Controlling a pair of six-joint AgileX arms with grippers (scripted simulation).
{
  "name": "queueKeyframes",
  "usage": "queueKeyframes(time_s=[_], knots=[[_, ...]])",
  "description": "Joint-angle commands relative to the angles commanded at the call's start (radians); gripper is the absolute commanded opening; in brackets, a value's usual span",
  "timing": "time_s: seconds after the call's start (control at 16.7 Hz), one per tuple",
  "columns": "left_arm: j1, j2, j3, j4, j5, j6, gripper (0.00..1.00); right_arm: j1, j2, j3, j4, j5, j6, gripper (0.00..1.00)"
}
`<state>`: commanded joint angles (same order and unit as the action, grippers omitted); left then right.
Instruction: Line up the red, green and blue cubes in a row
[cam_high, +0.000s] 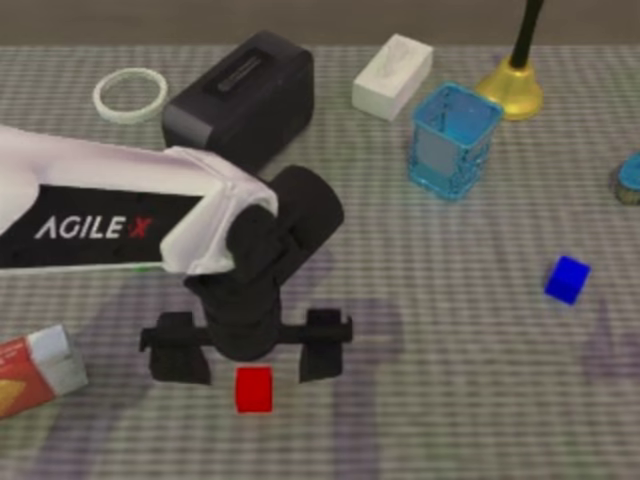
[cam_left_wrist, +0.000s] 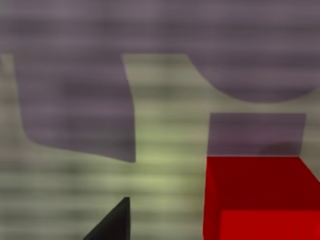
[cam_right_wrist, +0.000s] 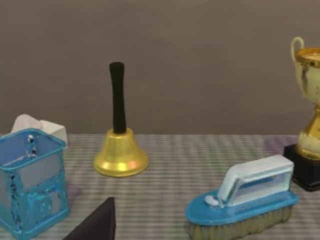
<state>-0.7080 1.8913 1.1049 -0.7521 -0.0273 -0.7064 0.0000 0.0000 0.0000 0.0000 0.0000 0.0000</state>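
- My left gripper (cam_high: 247, 350) hangs over the red cube (cam_high: 254, 389) near the table's front edge, fingers spread wide on either side, holding nothing; the cube sits just in front of the gap between them.
- In the left wrist view the red cube (cam_left_wrist: 260, 197) lies off to one side of the frame, not centred. I'd judge a straight descent could land a finger on its top or nudge it away.
- The right arm is out of the top view; its wrist camera faces a bell (cam_right_wrist: 120, 150) and a brush (cam_right_wrist: 242, 202), and I cannot tell how its fingers stand.
- Count: one red cube, one blue cube (cam_high: 567, 279) well off to the right, and a sliver of the green cube at the lower edge of my left arm, the rest hidden under it. A three-cube row can't be finished until it is uncovered.
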Motion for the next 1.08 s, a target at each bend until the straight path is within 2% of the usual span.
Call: queueKeyframes(time_s=[0.42,0.84,1.08], knots=[[0.001,-0.007,0.012,-0.017,0.000,-0.001,1.00,0.000,0.000,0.000,0.000,0.000,0.000,1.00],[0.011,-0.103,0.140,-0.249,-0.001,-0.010,1.00,0.000,0.000,0.000,0.000,0.000,0.000,1.00],[0.013,-0.116,0.153,-0.269,-0.001,-0.010,1.00,0.000,0.000,0.000,0.000,0.000,0.000,1.00]])
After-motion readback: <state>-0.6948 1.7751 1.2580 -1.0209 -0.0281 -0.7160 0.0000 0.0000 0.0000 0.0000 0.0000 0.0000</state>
